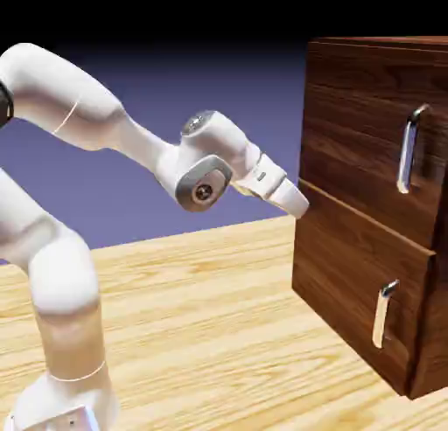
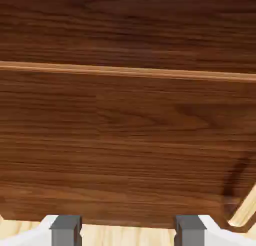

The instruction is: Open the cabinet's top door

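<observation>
The dark wood-grain cabinet (image 1: 367, 202) stands at the exterior view's right. Its top door (image 1: 350, 114) is the upper panel and carries a long silver handle (image 1: 409, 149). My gripper (image 1: 300, 204) is at the cabinet's left front edge, level with the seam between the two panels and well left of the handle. Dark wood (image 2: 128, 140) crossed by a pale seam (image 2: 128, 73) fills the hand view. There my gripper (image 2: 127, 232) is open, its grey fingertips (image 2: 65, 229) apart with nothing between them.
Below the top door is the lower panel (image 1: 350, 289) with a shorter silver handle (image 1: 383, 312). The light wooden table (image 1: 210, 333) runs under the arm to the cabinet's foot. A pale curved bar (image 2: 245, 210) shows in the hand view's bottom right corner.
</observation>
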You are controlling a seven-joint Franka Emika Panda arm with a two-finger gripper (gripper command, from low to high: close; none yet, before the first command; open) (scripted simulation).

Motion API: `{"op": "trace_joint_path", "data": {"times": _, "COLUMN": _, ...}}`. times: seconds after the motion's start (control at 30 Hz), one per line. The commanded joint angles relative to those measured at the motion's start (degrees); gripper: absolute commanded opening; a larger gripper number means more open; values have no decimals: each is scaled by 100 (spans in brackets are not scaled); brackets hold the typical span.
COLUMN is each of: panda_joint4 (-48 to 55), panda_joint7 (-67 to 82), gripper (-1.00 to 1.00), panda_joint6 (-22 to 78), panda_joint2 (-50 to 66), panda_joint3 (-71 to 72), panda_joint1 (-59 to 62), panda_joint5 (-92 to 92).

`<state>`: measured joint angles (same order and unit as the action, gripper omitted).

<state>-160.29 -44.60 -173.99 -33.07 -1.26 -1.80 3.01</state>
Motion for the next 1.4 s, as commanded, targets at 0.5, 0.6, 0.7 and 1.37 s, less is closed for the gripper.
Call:
{"op": "trace_joint_path", "data": {"times": 0.5, "panda_joint4": 947, "panda_joint7": -2837, "gripper": 0, "panda_joint6": 30, "panda_joint2": -547, "panda_joint3": -1673, "panda_joint1": -1478, "panda_joint5": 3987}}
{"op": "trace_joint_path", "data": {"times": 0.6, "panda_joint4": 1125, "panda_joint7": -3369, "gripper": 0, "panda_joint6": 36, "panda_joint2": -649, "panda_joint3": -1987, "panda_joint1": -1755, "panda_joint5": 4735}}
{"op": "trace_joint_path", "data": {"times": 0.7, "panda_joint4": 1302, "panda_joint7": -3901, "gripper": 0, "panda_joint6": 41, "panda_joint2": -752, "panda_joint3": -2301, "panda_joint1": -2032, "panda_joint5": 5482}}
{"op": "trace_joint_path", "data": {"times": 1.37, "panda_joint4": 2486, "panda_joint7": -7447, "gripper": 0, "panda_joint6": 78, "panda_joint2": -1435, "panda_joint3": -4392, "panda_joint1": -3879, "panda_joint5": 10466}}
